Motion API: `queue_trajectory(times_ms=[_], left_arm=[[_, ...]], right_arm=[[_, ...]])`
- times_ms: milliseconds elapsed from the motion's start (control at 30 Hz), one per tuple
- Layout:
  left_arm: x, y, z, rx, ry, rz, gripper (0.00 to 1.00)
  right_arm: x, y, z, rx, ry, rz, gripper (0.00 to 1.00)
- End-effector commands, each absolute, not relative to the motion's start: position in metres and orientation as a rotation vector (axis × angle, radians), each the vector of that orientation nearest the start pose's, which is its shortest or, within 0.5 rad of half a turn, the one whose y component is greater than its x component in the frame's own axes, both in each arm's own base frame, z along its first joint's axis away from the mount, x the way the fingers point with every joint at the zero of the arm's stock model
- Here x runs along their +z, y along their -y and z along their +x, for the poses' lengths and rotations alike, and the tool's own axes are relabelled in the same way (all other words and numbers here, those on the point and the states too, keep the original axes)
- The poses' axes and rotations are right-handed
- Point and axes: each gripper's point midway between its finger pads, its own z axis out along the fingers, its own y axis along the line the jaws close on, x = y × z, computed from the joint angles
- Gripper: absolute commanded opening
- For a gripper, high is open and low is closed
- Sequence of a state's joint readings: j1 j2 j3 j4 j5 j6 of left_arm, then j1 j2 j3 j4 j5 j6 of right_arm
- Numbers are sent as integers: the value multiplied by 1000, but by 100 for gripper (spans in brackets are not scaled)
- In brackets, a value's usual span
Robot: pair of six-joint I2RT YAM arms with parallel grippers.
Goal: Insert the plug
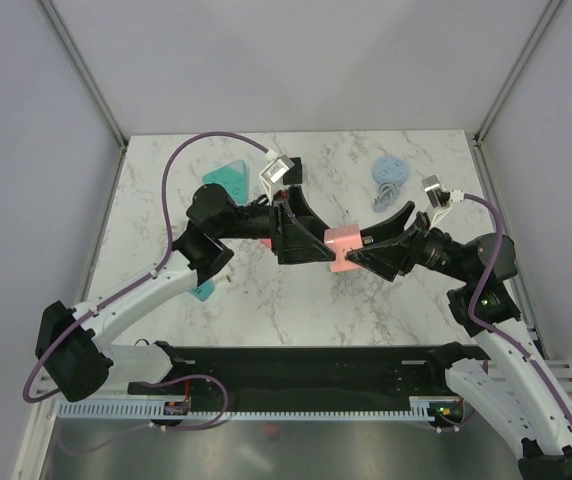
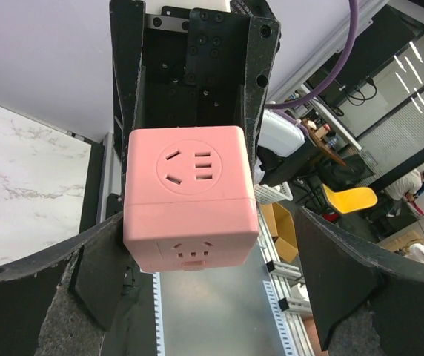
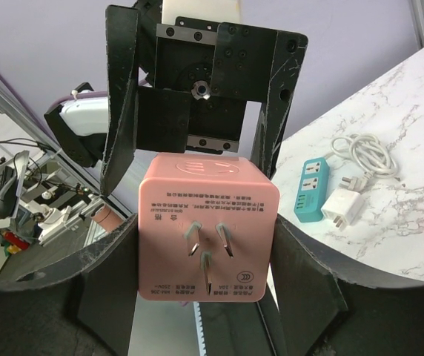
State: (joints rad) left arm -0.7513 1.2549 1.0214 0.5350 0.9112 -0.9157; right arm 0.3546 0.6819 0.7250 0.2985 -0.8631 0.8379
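The plug is a pink cube [image 1: 342, 250] held in the air between the two arms, above the middle of the marble table. My right gripper [image 3: 206, 237] is shut on it, both fingers pressed on its sides, and its three metal prongs [image 3: 210, 252] face the right wrist camera. My left gripper [image 2: 208, 230] stands open around the cube's other end [image 2: 190, 196]. The socket faces look into the left wrist camera, and a clear gap shows beside the left gripper's right finger [image 2: 345, 274]. In the top view the left gripper [image 1: 323, 245] and right gripper [image 1: 358, 250] meet at the cube.
A teal power strip [image 3: 313, 189] lies on the table [image 3: 390, 215] with a white plug [image 3: 343, 208] and its coiled white cable [image 3: 364, 152] beside it. From above, a teal triangular piece [image 1: 228, 178] and a blue bundle [image 1: 388, 175] lie near the table's far edge.
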Motion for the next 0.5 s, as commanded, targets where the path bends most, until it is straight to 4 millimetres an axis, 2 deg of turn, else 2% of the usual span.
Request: queue_trajectory(times_ms=[0, 233, 333, 400, 433, 467], left_arm=[[398, 356, 139, -1919, -1447, 814, 94], [388, 362, 140, -1925, -1467, 807, 92], [389, 365, 140, -1940, -1462, 812, 83], [392, 366, 139, -1955, -1438, 825, 69], [394, 365, 136, -1979, -1437, 835, 58], [394, 367, 137, -1989, -1431, 835, 35]], right_arm=[[391, -220, 153, 1484, -1369, -517, 29], [392, -220, 151, 1497, -1361, -518, 29], [391, -222, 151, 1508, -1364, -520, 30], [391, -222, 150, 1510, -1367, -520, 35], [393, -222, 151, 1503, -1367, -516, 39], [390, -222, 153, 1500, -1388, -507, 48]])
